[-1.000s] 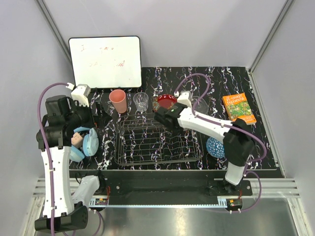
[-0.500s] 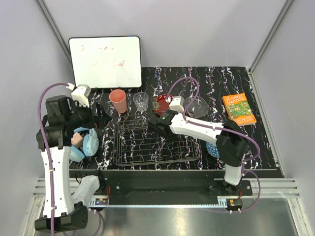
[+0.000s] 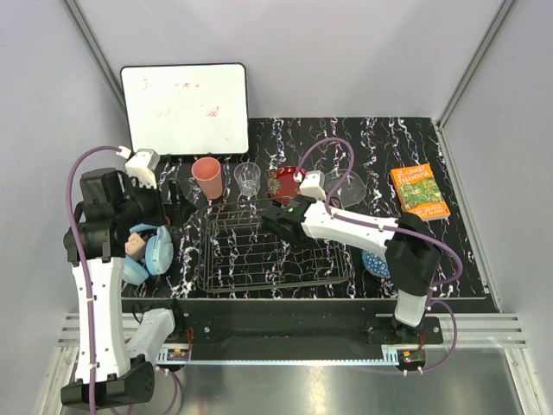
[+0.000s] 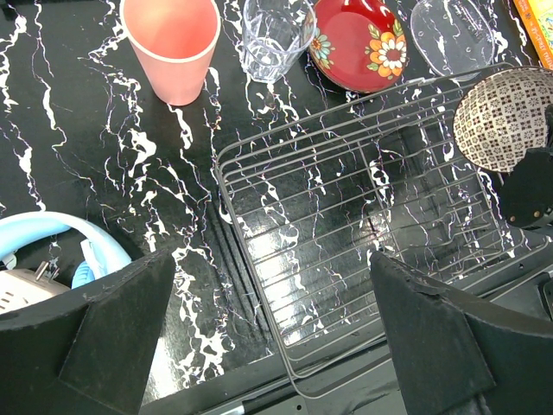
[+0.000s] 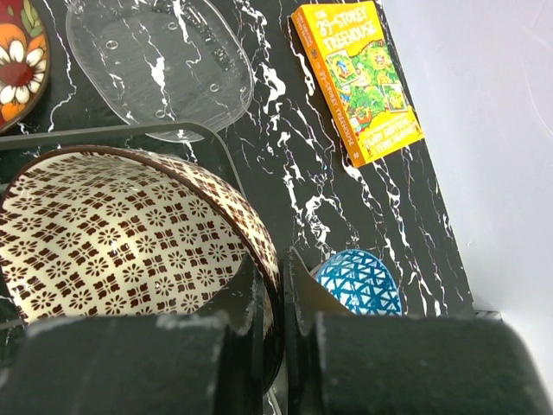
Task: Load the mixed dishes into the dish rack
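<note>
Right gripper [image 5: 275,281] is pinched on the rim of the beige speckled bowl [image 5: 112,233], holding it at the 2 o'clock corner of the dish rack [image 4: 346,225] as the left wrist cam sees it. Can't tell if it's touching the wires. From up top the bowl's basically buried under the arm. Left gripper [image 4: 272,259] hangs spread wide, nothing in it. Blue patterned bowl [image 5: 359,281] peeks out at 3 o'clock of the fingers, and the red gold-patterned plate [image 5: 13,52] is chopped off by the frame edge.

The black marbled tabletop [image 3: 389,138] bears the dish rack [image 3: 259,264] beneath the right hand [image 3: 275,216], the pink cup [image 3: 207,177], tumbler [image 3: 248,179], red plate [image 3: 285,183] and glass bowl [image 3: 350,183] just beyond that hand, the book [image 3: 419,191] and blue bowl [image 3: 376,258] off to its right, and the headphones [image 3: 151,255] well to its left.
</note>
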{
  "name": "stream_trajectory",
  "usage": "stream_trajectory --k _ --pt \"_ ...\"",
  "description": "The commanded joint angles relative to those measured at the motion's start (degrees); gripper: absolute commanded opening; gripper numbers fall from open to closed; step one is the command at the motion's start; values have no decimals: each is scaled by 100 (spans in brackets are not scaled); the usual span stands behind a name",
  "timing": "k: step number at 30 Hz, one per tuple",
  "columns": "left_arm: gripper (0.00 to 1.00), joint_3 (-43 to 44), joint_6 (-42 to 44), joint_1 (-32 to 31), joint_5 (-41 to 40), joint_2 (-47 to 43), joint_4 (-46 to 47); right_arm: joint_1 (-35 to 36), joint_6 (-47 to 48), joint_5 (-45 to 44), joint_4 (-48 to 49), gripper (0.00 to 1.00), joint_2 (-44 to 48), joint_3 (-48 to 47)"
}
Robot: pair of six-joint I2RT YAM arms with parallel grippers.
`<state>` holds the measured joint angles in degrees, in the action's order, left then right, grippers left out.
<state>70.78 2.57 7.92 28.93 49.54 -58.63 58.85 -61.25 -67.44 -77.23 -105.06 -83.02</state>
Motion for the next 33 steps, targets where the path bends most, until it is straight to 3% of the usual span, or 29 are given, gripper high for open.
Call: stream_trajectory --k 1,19,33 --pt "99 76 -46 16 174 -111 98 83 43 55 -1558 0 494 102" --pt "99 -82 -37 7 438 -261 115 -58 957 -6 -1541 0 627 146" --pt "99 32 33 7 465 -322 10 -58 1414 240 -1532 0 -58 -161"
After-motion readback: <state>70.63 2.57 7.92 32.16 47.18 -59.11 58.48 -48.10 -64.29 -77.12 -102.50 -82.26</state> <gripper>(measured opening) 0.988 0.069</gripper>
